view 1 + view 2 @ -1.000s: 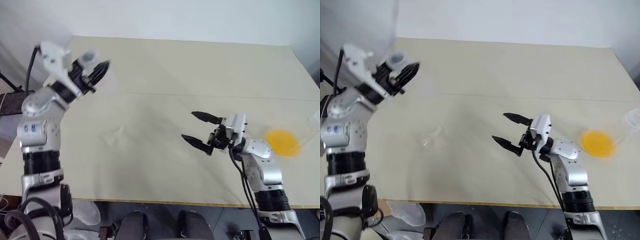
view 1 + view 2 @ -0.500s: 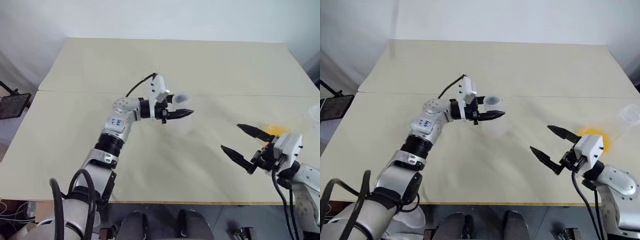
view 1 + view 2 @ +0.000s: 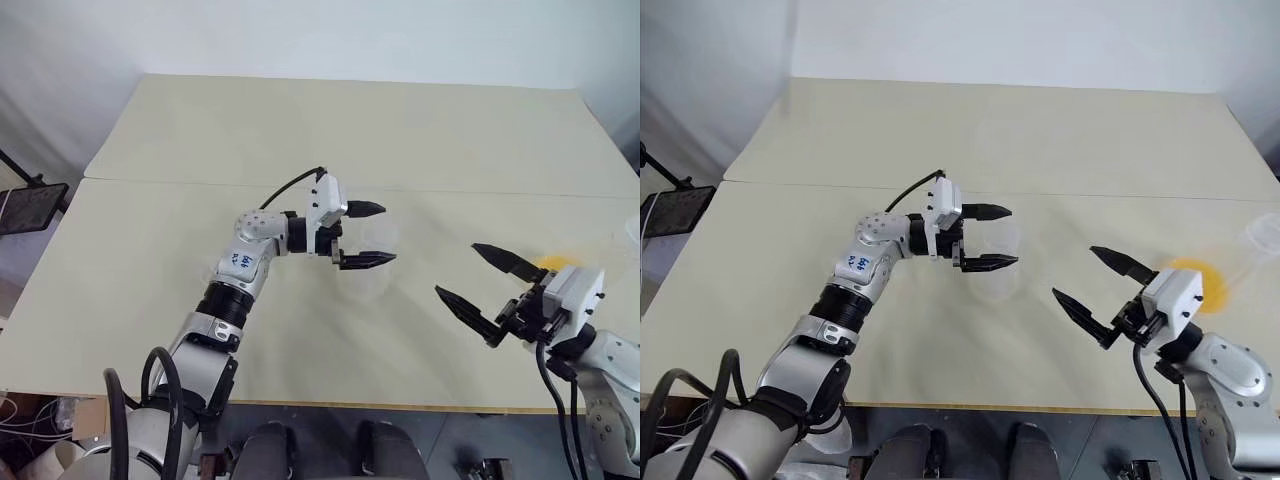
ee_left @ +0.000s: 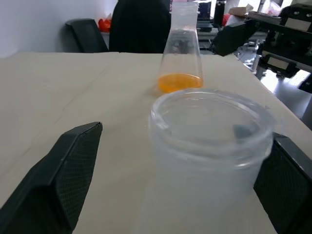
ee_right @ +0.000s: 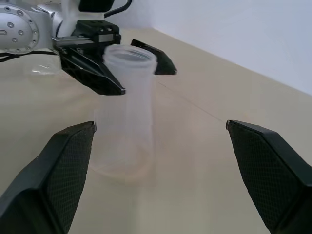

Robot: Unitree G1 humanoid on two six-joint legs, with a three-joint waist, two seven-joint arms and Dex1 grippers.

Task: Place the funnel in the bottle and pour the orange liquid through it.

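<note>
Two black fingers of the left gripper [image 3: 366, 236] stand wide apart at the centre of the head view, one on either side of the neck of the bottle [image 3: 372, 262], with gaps showing between fingers and glass; the bottle stands upright on the table [image 3: 300, 130]. Lower right of that frame, the right gripper [image 3: 490, 290] is spread wide and empty, pointing toward the bottle from well apart. Behind it, near the right edge, lies the orange liquid [image 3: 1196, 282]; in the left wrist view it fills the bottom of a clear conical flask [image 4: 181, 58] standing beyond the bottle's rim. I cannot make out the funnel.
</note>
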